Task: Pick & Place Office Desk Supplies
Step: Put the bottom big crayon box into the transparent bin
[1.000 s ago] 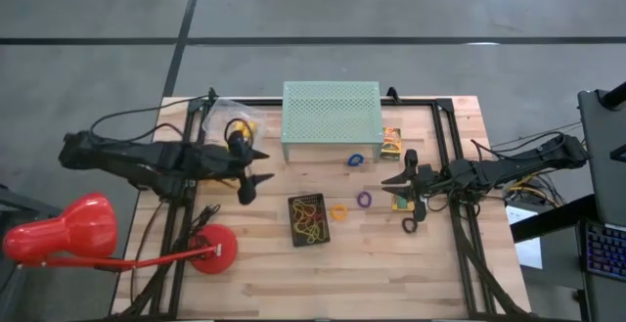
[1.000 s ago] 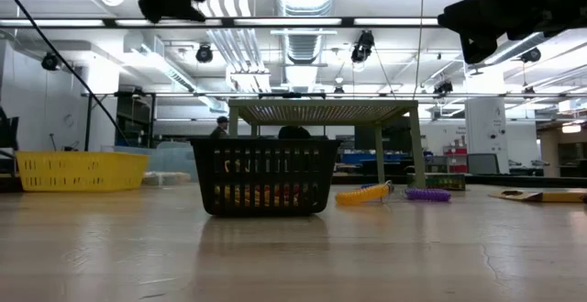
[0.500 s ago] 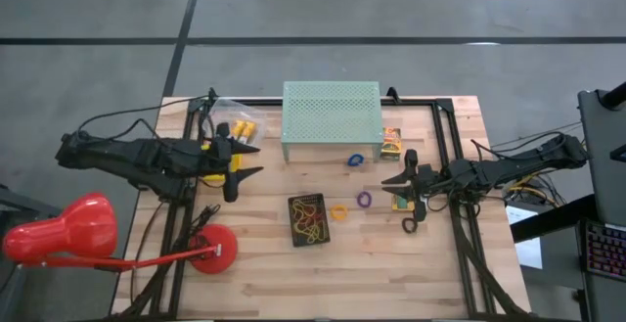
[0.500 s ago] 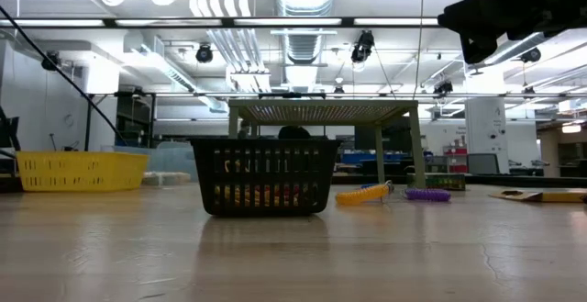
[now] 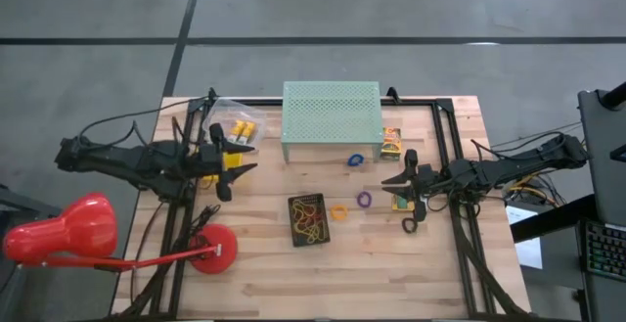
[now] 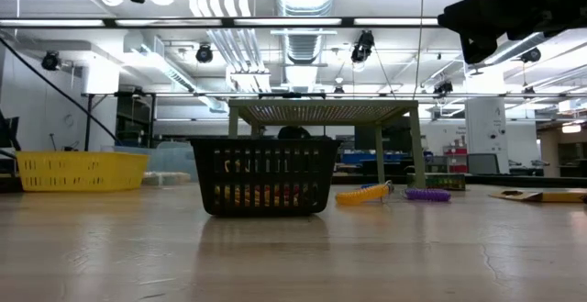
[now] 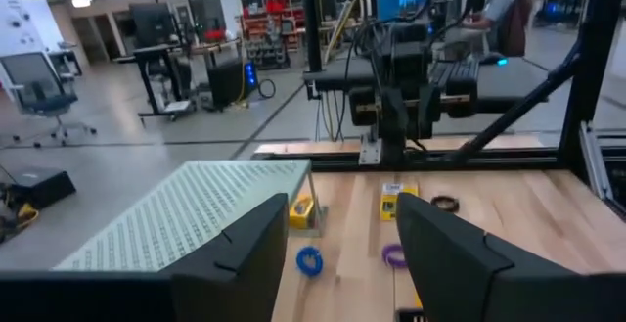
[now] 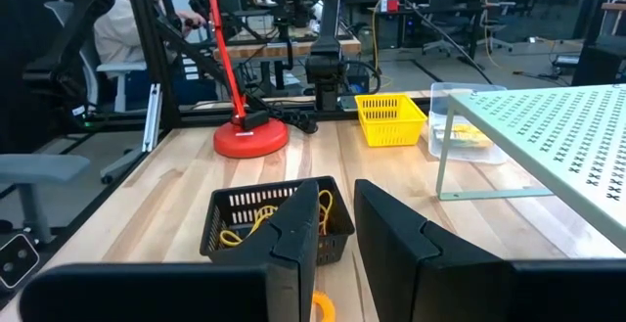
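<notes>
Rubber bands [image 5: 338, 211], four loose, one black basket [image 5: 308, 219]

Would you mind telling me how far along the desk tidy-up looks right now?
Done: the black basket already holds several rubber bands. In hand: nothing visibly held; the left pincer hangs open near the yellow basket, and the right pincer waits partly open above the yellow-orange box. Left: the blue ring, purple band, orange band and black ring lie loose on the table.
</notes>
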